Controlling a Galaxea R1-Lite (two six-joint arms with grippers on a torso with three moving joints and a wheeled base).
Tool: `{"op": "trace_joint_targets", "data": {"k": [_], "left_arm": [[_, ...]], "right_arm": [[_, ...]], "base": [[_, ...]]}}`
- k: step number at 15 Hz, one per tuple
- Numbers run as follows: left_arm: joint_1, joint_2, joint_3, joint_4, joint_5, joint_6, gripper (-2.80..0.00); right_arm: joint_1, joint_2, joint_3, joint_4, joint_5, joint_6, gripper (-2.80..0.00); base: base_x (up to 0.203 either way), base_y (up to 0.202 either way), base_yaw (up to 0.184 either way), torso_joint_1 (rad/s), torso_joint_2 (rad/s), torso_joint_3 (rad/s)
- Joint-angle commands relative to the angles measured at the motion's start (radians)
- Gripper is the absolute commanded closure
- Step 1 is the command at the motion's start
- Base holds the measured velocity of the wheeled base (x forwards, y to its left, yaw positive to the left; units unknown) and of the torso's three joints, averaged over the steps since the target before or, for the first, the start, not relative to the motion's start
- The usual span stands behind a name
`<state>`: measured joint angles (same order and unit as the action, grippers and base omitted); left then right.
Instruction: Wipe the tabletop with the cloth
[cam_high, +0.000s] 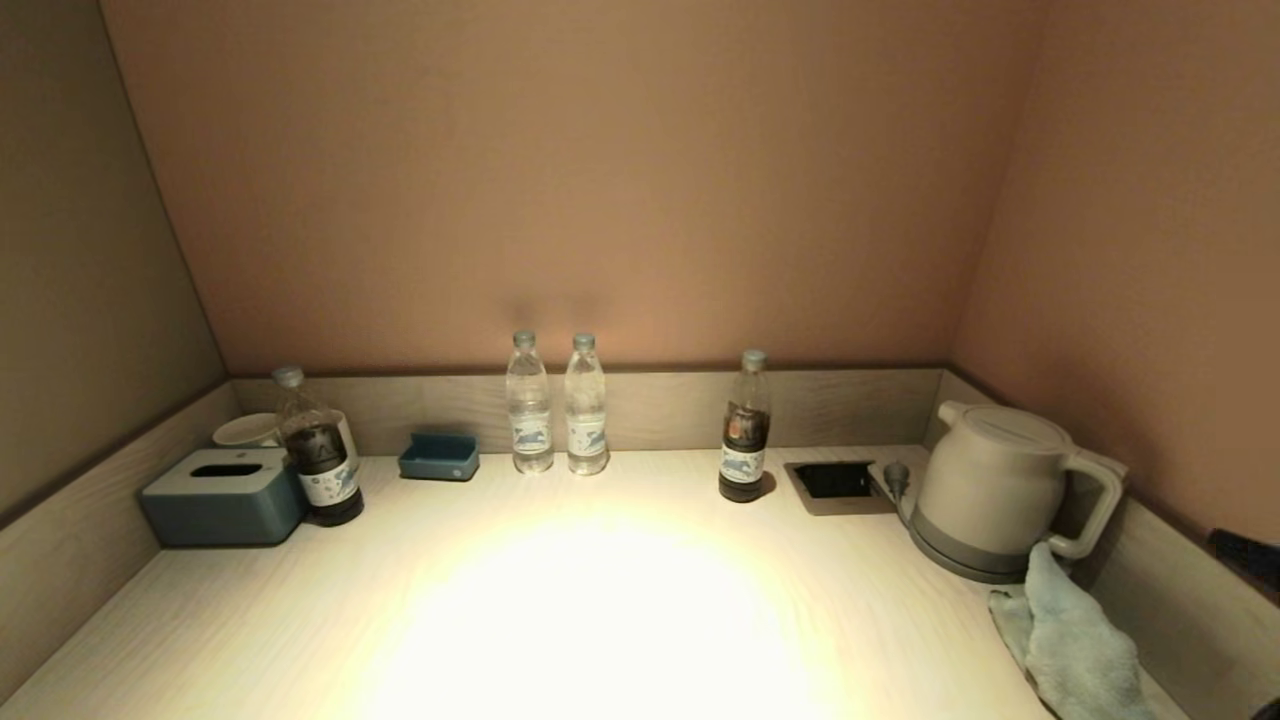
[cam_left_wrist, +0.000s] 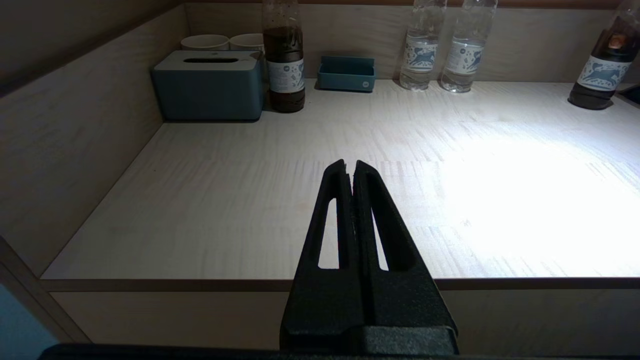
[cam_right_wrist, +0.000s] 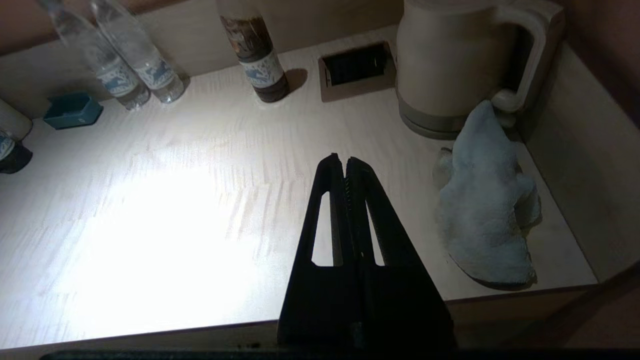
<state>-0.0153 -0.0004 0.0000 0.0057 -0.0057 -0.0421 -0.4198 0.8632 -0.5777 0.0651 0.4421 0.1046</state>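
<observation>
Pale-blue cloth (cam_right_wrist: 487, 210) lay bunched at the tabletop's (cam_high: 600, 600) right front corner, touching the kettle (cam_right_wrist: 450, 65), while right gripper (cam_right_wrist: 345, 162) and left gripper (cam_left_wrist: 349, 167) hung off the front edge with fingers pressed together, so a careless grab likely risked nudging the kettle.

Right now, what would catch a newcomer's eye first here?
The bright glare in the middle of the tabletop, then the pale cloth heaped at the right edge, against the kettle. Bottles line the back wall. The left gripper and the right gripper are shut, hovering near the front edge.
</observation>
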Motion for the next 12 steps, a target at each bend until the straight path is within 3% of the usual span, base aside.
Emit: {"op": "trace_joint_targets", "data": {"k": [1,3,7,12], "left_arm": [[0.0,0.0,0.0,0.0,0.0,-0.001,0.0],[0.0,0.0,0.0,0.0,0.0,-0.001,0.0],[0.0,0.0,0.0,0.0,0.0,-0.001,0.0],[0.0,0.0,0.0,0.0,0.0,-0.001,0.0]], "right_arm": [[-0.002,0.216,0.009,-0.046,0.01,-0.009,0.0],[-0.003,0.258,0.022,-0.077,0.064,-0.014,0.0],[-0.002,0.107,0.045,-0.039,0.149,0.005,0.0],[0.018,-0.11,0.002,0.16,0.288,0.124,0.0]], "base": [[0.0,0.0,0.0,0.0,0.0,0.0],[0.0,0.0,0.0,0.0,0.0,0.0],[0.0,0.0,0.0,0.0,0.0,0.0],[0.0,0.0,0.0,0.0,0.0,0.0]]}}
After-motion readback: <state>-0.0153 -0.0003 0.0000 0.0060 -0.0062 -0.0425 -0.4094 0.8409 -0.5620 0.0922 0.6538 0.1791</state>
